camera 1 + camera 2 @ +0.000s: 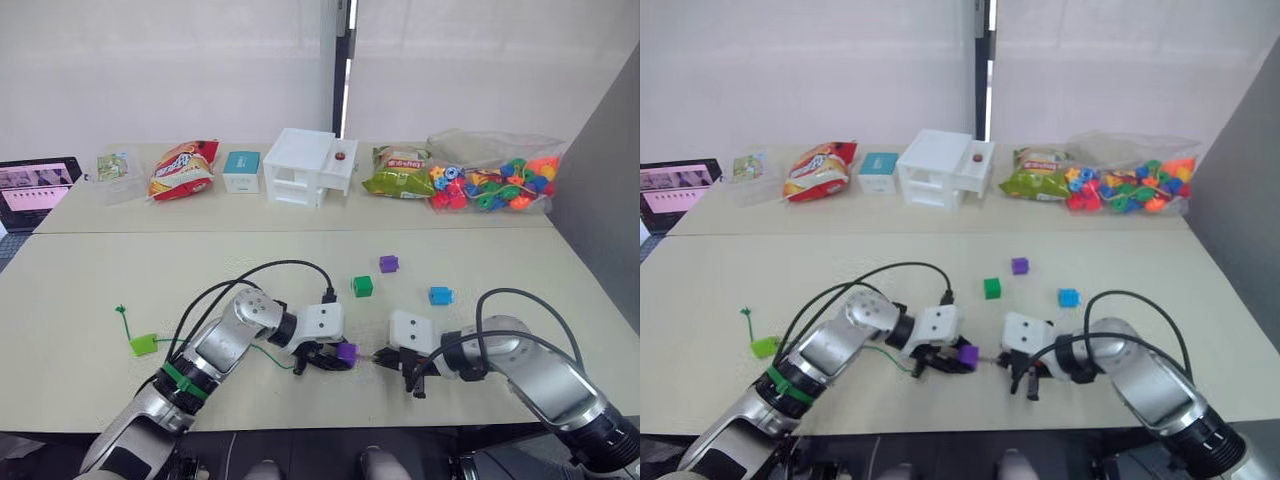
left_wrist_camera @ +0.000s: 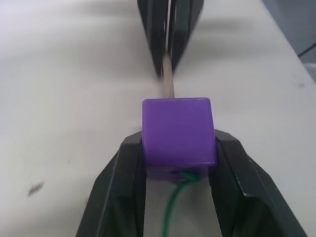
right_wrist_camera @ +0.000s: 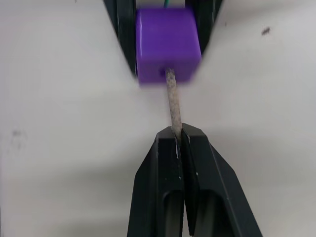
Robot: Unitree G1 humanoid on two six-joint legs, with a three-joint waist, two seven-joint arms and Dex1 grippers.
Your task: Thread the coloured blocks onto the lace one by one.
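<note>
Here, left fingers [image 2: 180, 163] clamped on a purple block [image 2: 178, 131], right fingers [image 3: 177, 143] pinching the lace's stiff tip [image 3: 173, 101] poking through it.

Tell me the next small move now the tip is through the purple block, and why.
Probably draw the right gripper away from the left gripper, pulling the lace onward. The left holds the purple block, the stiff tip already pokes out its far hole, and the right is pinched shut on that tip.
</note>
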